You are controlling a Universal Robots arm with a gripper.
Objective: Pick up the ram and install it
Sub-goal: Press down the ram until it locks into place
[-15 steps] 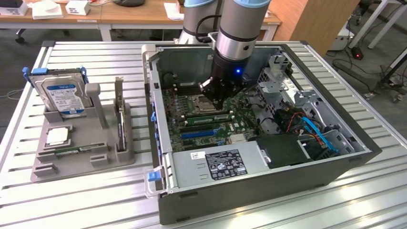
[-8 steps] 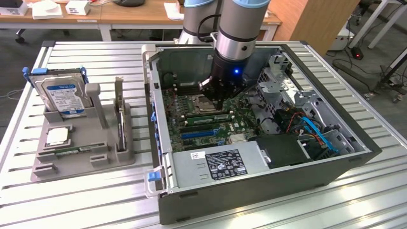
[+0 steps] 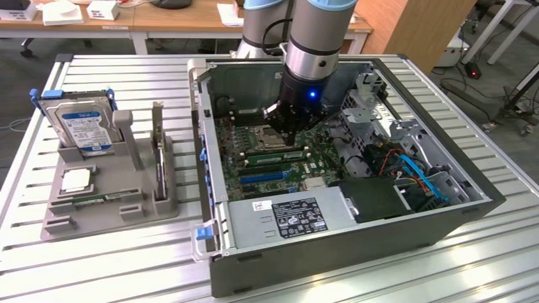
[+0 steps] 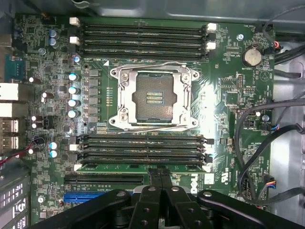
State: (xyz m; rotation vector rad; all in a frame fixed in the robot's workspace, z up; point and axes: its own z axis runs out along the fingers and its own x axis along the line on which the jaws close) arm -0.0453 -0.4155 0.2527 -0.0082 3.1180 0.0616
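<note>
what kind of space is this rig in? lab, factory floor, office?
Most likely a robotics lab or workshop. An open desktop PC case and a grey parts fixture holding a hard drive sit on a slatted aluminium table. Behind it stand wooden desks, with cables trailing on the floor.

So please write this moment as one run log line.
claw: shut, above motherboard | ram: in slot beside CPU socket | computer case: open

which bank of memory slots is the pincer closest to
The bank of black memory slots between the empty silver processor socket and the shut pincer; the other bank lies beyond the socket.
</note>
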